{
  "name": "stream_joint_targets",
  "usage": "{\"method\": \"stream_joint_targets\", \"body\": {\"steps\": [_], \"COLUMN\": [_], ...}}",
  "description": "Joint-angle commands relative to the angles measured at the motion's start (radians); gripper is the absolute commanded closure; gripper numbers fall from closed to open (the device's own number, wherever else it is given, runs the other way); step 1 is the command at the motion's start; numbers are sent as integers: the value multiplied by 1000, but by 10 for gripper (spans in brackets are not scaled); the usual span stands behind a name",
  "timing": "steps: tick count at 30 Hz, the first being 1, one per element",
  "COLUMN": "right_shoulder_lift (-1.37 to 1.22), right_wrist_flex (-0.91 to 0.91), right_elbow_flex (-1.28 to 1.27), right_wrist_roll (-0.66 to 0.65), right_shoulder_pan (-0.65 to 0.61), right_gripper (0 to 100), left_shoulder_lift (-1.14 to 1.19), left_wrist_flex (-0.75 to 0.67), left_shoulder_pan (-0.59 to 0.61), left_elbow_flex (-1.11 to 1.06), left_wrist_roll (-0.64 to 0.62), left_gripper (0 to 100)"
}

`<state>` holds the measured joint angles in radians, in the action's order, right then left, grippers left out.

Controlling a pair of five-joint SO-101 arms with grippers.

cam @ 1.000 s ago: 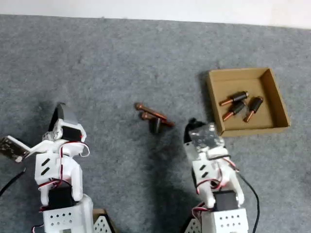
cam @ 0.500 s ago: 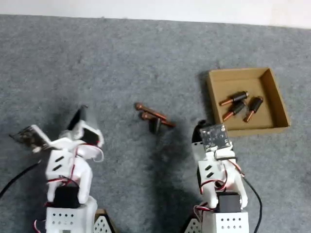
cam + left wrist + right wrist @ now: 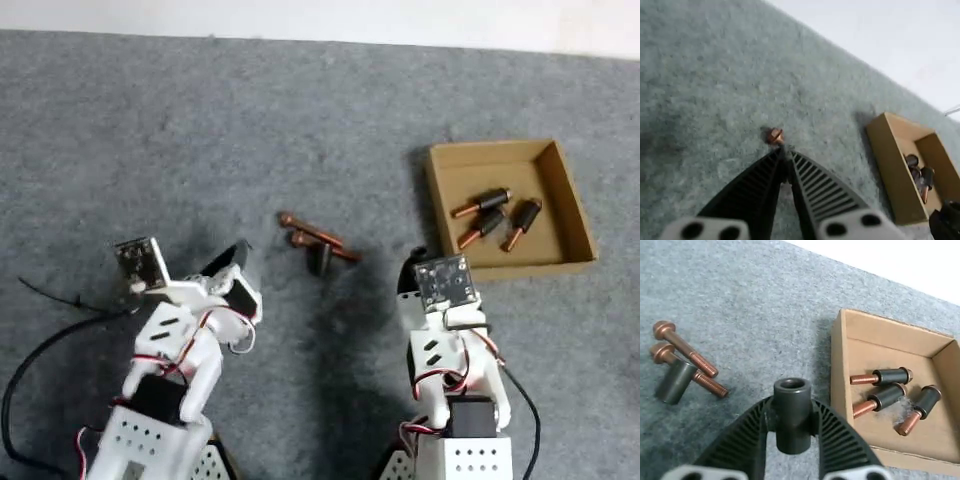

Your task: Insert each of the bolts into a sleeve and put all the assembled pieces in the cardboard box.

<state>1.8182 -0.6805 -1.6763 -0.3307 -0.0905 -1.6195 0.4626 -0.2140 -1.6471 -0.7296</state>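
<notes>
Two copper bolts [image 3: 312, 234] [image 3: 684, 347] lie side by side mid-table beside a loose black sleeve [image 3: 320, 259] [image 3: 674, 381]. My right gripper [image 3: 791, 415] is shut on another black sleeve [image 3: 791, 412], held upright; in the high view it sits [image 3: 410, 265] just left of the cardboard box [image 3: 565, 195]. The box [image 3: 841, 365] holds three assembled pieces [image 3: 488, 215] [image 3: 887, 390]. My left gripper [image 3: 238, 260] [image 3: 784, 153] is shut with nothing in it, just left of the bolts. One bolt head [image 3: 774, 135] shows just past its tips.
Grey carpet covers the table, with free room behind and to the left of the bolts. The box [image 3: 890, 170] stands at the right. A black cable [image 3: 30, 350] trails beside the left arm's base.
The left arm has swung rightward toward the bolts. The right arm shifted slightly to the right at first, still holding its sleeve, then stayed put.
</notes>
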Motion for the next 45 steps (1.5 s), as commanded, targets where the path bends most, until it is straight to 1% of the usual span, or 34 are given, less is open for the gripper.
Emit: {"method": "stream_joint_targets", "body": {"steps": [1, 4, 9, 12, 15, 17, 21, 24, 28, 32, 36, 39, 45], "right_shoulder_lift": [19, 19, 19, 19, 19, 19, 19, 19, 19, 19, 19, 19, 19], "right_wrist_flex": [-1, -1, -1, -1, -1, -1, -1, -1, 1, 1, 1, 1, -1], "right_elbow_flex": [-101, -101, -101, -101, -101, -101, -101, -101, -101, -101, -101, -101, -101], "right_wrist_roll": [8, 8, 8, 8, 6, 6, 6, 6, 6, 6, -21, -28, -28], "right_shoulder_pan": [10, 10, 10, 10, 7, 7, 7, 7, 7, 7, 7, 7, 7], "right_gripper": [993, 993, 993, 993, 993, 993, 993, 993, 993, 993, 993, 993, 993], "left_shoulder_lift": [302, 552, 955, 1138, 1256, 1302, 1317, 1322, 1349, 1468, 1555, 1569, 1569], "left_wrist_flex": [-86, -123, -141, -141, -140, -140, -140, -141, -143, -141, -138, -138, -138], "left_shoulder_pan": [-59, -105, -114, -113, -122, -120, -128, -156, -166, -160, -105, -59, -50], "left_elbow_flex": [186, 320, 567, 665, 730, 762, 783, 791, 840, 914, 967, 984, 987], "left_wrist_roll": [2, -26, -180, -199, -204, -204, -209, -262, -275, -281, -344, -376, -382], "left_gripper": [993, 993, 989, 989, 989, 976, 887, 848, 847, 847, 847, 847, 847]}}
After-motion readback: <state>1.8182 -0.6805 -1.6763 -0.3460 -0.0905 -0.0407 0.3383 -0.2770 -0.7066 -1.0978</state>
